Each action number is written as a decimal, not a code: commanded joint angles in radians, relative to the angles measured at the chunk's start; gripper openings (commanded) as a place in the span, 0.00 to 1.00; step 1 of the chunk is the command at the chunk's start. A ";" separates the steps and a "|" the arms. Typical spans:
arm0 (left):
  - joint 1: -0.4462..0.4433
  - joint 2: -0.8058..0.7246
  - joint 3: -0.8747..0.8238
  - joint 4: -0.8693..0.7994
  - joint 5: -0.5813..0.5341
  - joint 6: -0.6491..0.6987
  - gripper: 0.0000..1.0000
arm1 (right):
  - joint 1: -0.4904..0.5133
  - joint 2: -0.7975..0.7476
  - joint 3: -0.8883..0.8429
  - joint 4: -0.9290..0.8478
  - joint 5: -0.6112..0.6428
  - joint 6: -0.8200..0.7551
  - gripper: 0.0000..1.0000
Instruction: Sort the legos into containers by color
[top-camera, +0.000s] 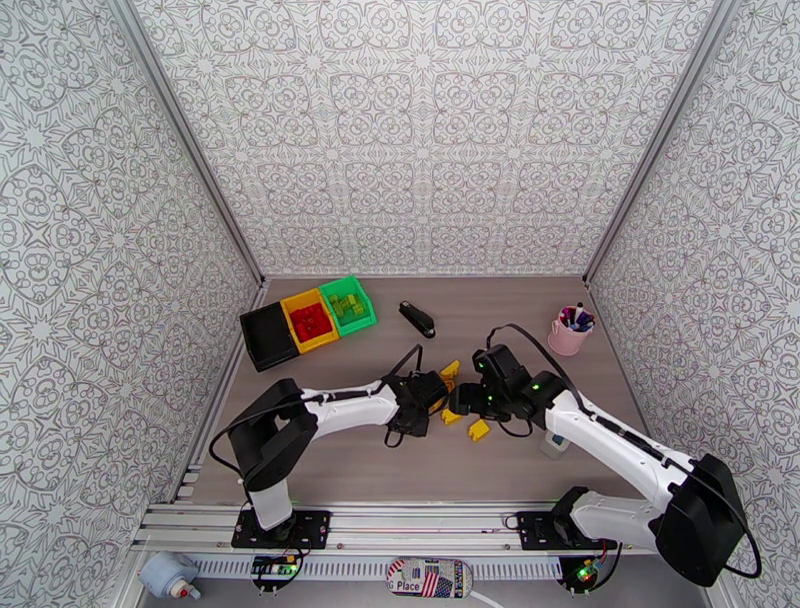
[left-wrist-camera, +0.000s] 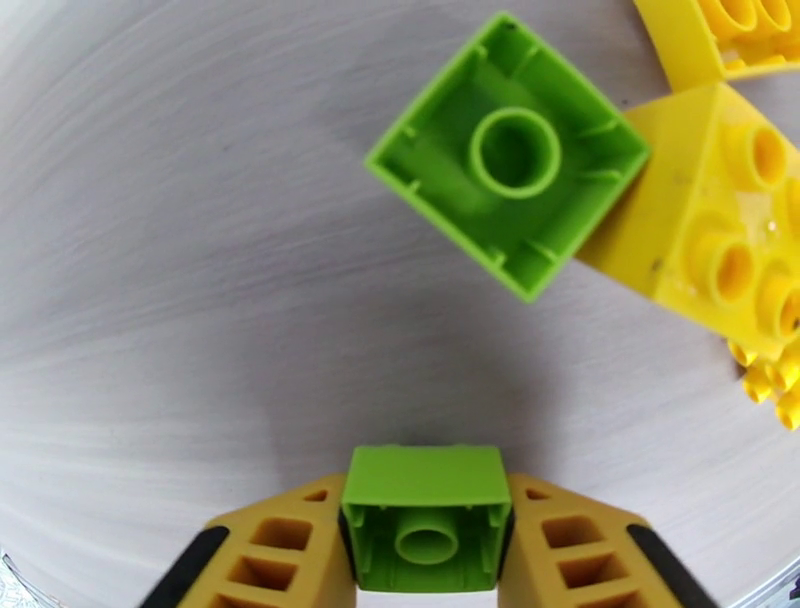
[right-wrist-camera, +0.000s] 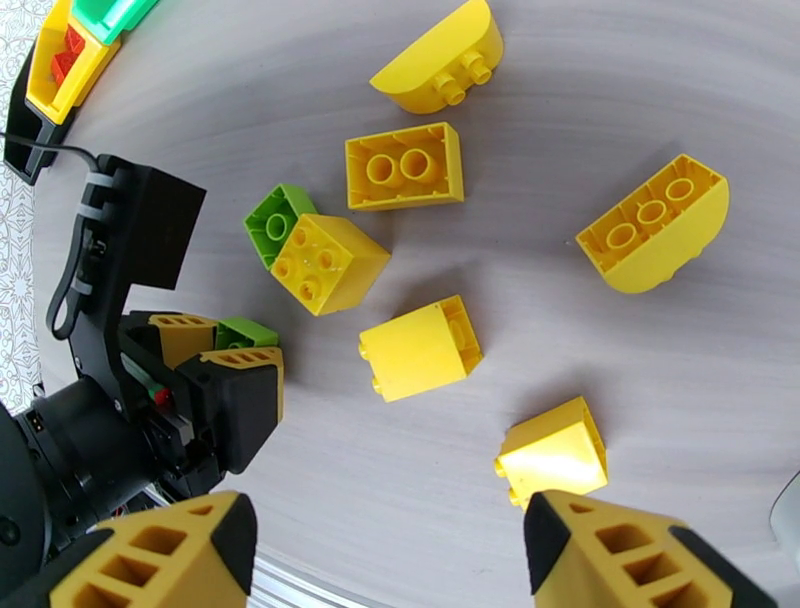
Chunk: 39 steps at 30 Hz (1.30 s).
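Lettering turns up once, at the near edge below the rail: a sticker (top-camera: 428, 577) with a flag on it, where we read the word "Place"; the rest is too small for us. From there the left arm (top-camera: 340, 403) and the right arm (top-camera: 610, 440) reach over the bench (top-camera: 330, 460) and meet near its middle.

The left jaws are clamped on one lime brick (left-wrist-camera: 427, 485), a finger against each side, its hollow underside facing the wrist camera. The right jaws stand apart just beside them, with bare bench between the fingers.

Past the held brick we find a second lime brick (left-wrist-camera: 510, 155), lying studs down and touching a square yellow brick (left-wrist-camera: 715, 215). That makes two lime ones on this patch. In the right wrist view we count six yellow bricks (right-wrist-camera: 405, 165): two with rounded backs and four blocky.

Farther back on the left, three containers (top-camera: 326, 343) touch in a row:
- one black bin (top-camera: 267, 338)
- one yellow bin (top-camera: 298, 297) holding red bricks (top-camera: 310, 322)
- one green bin (top-camera: 366, 318) holding green bricks (top-camera: 348, 303)

The bricks inside are too small for us to count. One black stapler-like object (top-camera: 417, 319) lies right of the row, and one pink cup (top-camera: 568, 338) of pens stands at the far right.
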 joint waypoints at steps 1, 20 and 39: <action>0.035 -0.070 -0.022 0.038 0.029 -0.010 0.33 | -0.011 0.006 -0.006 0.034 -0.033 0.002 0.74; 0.497 -0.346 -0.125 0.152 0.300 0.086 0.33 | 0.134 0.501 0.440 0.227 -0.285 0.034 0.67; 0.873 0.233 0.759 -0.108 0.322 0.288 0.51 | 0.036 0.446 0.467 0.147 -0.267 0.004 0.66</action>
